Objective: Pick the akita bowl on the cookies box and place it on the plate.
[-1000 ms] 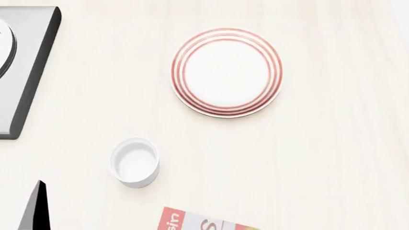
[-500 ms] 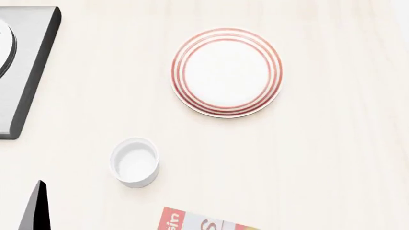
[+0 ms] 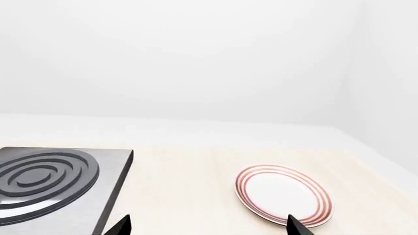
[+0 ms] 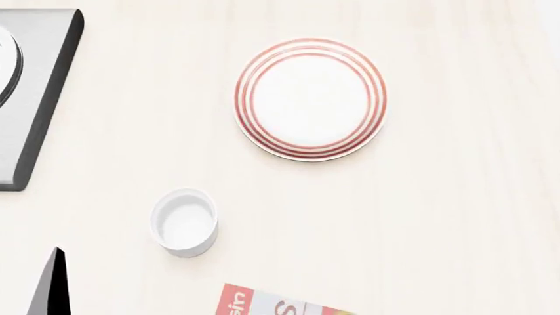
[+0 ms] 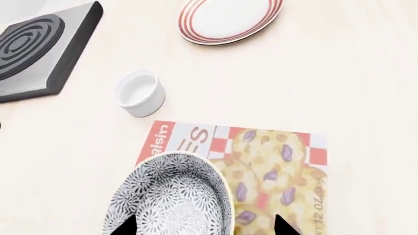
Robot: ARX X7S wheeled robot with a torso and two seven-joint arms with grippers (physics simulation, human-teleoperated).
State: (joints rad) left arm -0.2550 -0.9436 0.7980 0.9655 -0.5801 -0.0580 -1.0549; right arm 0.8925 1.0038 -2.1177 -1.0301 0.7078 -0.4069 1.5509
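Two dark fingertips of the right gripper [image 5: 202,226] stand apart over the speckled grey-and-black akita bowl [image 5: 171,196], which lies on the red-and-white cookies box [image 5: 261,169]; the red-ringed white plate [image 4: 310,98] sits at twelve o'clock. The left gripper [image 3: 207,226] is likewise spread.

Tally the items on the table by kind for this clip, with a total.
Bowls: 1, the akita bowl
Cups: 1, the white cup
Plates: 1, the plate
Boxes: 1, the cookies box
Stove burners: 1, the stove burner
Total: 5

Akita bowl [image 5: 171,196] on cookies box [image 5: 261,166].
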